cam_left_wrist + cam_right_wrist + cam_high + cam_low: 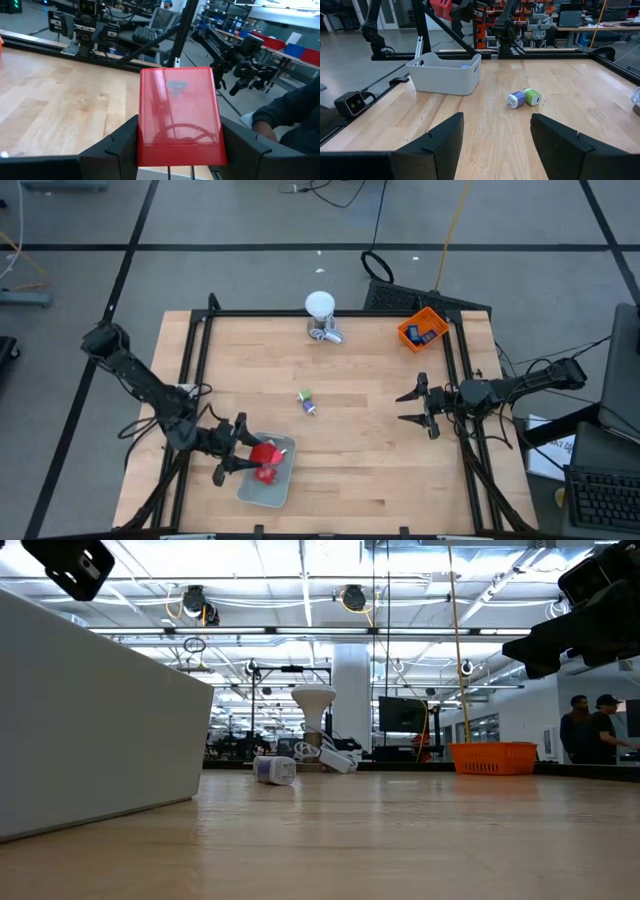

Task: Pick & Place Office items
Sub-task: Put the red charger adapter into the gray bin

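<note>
The left tool (243, 452), clamped on a red block (179, 116), hangs over the tray (272, 492), so the placing step is in hand and next calls for letting go; the right tool (412, 408) waits, fingers apart.

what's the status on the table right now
Left claw shut on red block above grey tray. Right claw open, empty. Nothing in the way.

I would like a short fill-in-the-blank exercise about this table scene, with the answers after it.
1. The left gripper holds a ____ rectangular block above the pale grey tray.
2. The right gripper is ____ and holds nothing.
3. The small green and purple pieces lie on the wooden ____.
4. The orange bin sits at the table's far ____ corner.

Answers: red; open; table; right
</note>
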### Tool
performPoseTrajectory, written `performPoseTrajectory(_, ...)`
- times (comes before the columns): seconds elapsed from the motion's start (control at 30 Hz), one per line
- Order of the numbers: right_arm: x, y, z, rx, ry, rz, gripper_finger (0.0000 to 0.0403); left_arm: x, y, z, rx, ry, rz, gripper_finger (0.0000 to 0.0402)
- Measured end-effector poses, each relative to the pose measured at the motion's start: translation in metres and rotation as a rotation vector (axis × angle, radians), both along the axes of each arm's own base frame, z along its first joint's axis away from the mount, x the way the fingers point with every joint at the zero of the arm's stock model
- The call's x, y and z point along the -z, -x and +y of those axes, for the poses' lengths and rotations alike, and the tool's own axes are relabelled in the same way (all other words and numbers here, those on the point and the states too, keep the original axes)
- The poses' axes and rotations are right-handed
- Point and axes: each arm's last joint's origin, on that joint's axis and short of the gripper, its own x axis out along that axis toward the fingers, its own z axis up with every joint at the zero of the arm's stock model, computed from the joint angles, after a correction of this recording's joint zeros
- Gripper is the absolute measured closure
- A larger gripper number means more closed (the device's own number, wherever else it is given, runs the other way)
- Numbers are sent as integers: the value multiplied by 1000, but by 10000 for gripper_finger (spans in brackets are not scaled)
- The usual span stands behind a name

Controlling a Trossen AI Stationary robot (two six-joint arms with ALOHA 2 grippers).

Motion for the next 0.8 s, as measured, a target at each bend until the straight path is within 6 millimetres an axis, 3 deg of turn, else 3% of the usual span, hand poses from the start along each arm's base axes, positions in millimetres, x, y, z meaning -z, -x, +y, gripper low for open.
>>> performPoseTrajectory(0.37, 0, 0, 0, 0, 0, 0, 183, 9, 7, -13, 11, -10, 50, 189)
performPoseTrajectory(0.8, 0, 0, 0, 0, 0, 0, 183, 34, -16, -50, 73, -105, 287, 189)
